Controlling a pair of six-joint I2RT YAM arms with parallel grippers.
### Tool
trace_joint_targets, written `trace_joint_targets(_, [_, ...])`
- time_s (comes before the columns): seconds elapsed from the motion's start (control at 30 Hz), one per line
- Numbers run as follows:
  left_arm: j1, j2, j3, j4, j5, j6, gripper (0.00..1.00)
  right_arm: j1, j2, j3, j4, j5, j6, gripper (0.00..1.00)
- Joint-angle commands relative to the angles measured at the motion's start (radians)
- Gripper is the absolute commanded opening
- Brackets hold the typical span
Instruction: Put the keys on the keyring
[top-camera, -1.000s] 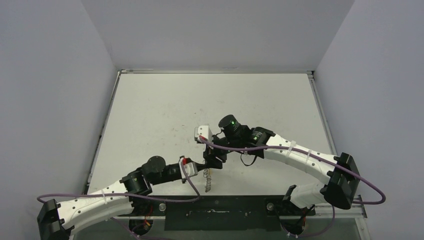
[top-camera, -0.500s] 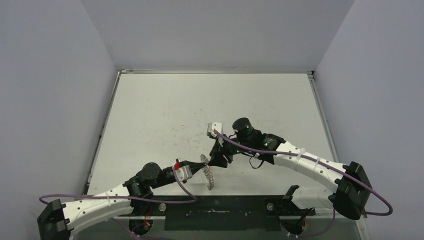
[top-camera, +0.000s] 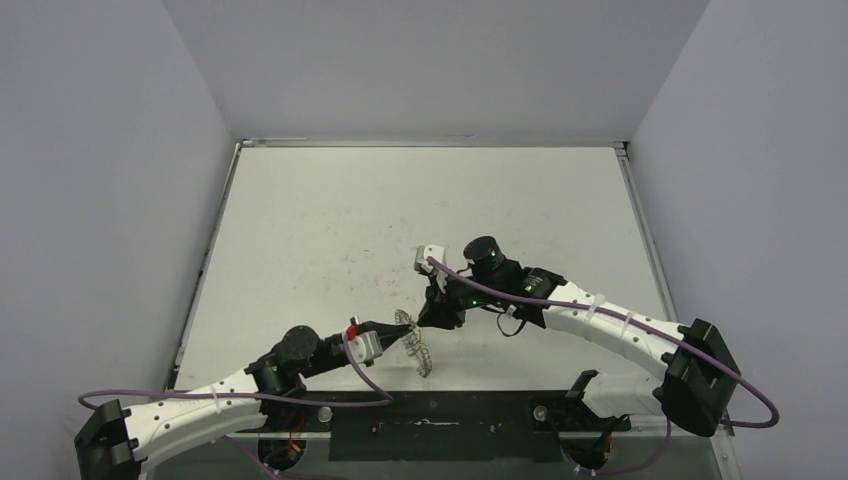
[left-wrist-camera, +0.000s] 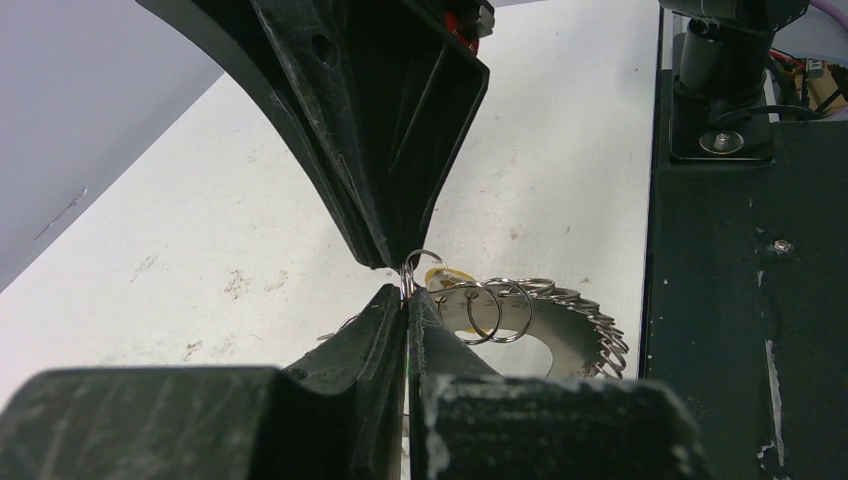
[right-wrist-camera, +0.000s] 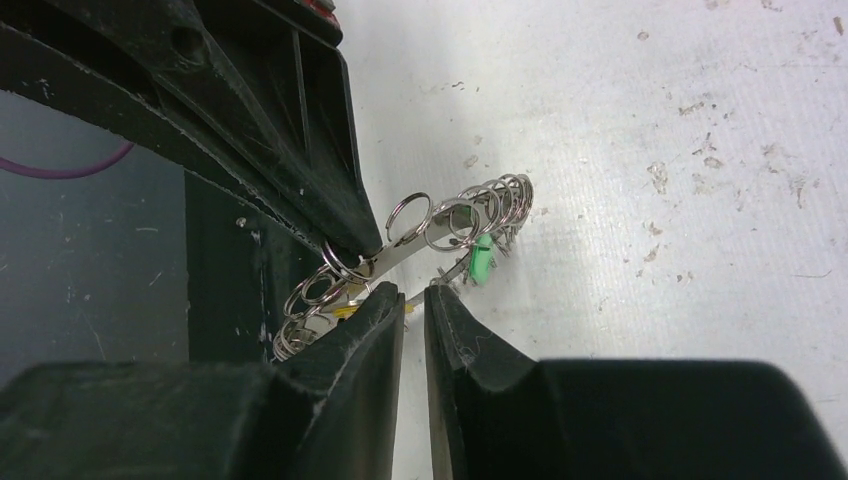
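Note:
The keyring (left-wrist-camera: 570, 318), a flat silver disc rimmed with wire loops, hangs tilted well above the table near its front edge (top-camera: 418, 350). My left gripper (left-wrist-camera: 407, 291) is shut on one of its wire loops (left-wrist-camera: 424, 258). The yellow key head (left-wrist-camera: 446, 277) shows just behind that loop. In the right wrist view the green key (right-wrist-camera: 482, 257) hangs below the keyring (right-wrist-camera: 400, 252). Its silver blade reaches between the tips of my right gripper (right-wrist-camera: 415, 296), whose jaws stand almost together on it. A bit of the yellow key (right-wrist-camera: 346, 312) shows beside the left finger.
The right gripper's black fingers (left-wrist-camera: 380, 150) fill the top of the left wrist view, close to the left gripper. The black base plate (left-wrist-camera: 740, 300) lies right beside the keyring along the table's front edge. Grey walls enclose the white table (top-camera: 420, 200).
The right gripper's jaws have narrowed to a slit. Over the second, the right arm drew back a little to the right and the left arm turned the keyring a little.

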Motion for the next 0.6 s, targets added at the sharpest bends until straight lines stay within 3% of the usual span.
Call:
trace_joint_targets(0.0, [-0.004,-0.022,0.009,0.086,-0.005,-0.011,0.0,-0.009,-0.003,-0.001,0.037,-0.029,-0.006,0.19])
trace_joint_targets(0.13, [-0.004,-0.04,0.007,0.066,-0.005,-0.013,0.0,-0.012,-0.047,-0.022,0.036,-0.011,-0.011,0.39])
trace_joint_targets(0.23, [-0.004,-0.048,0.008,0.057,-0.005,-0.016,0.0,-0.014,-0.088,-0.045,0.06,-0.019,-0.009,0.47])
trace_joint_targets(0.57, [-0.004,-0.042,0.012,0.057,-0.002,-0.013,0.0,-0.015,-0.093,-0.056,0.136,-0.099,0.028,0.49])
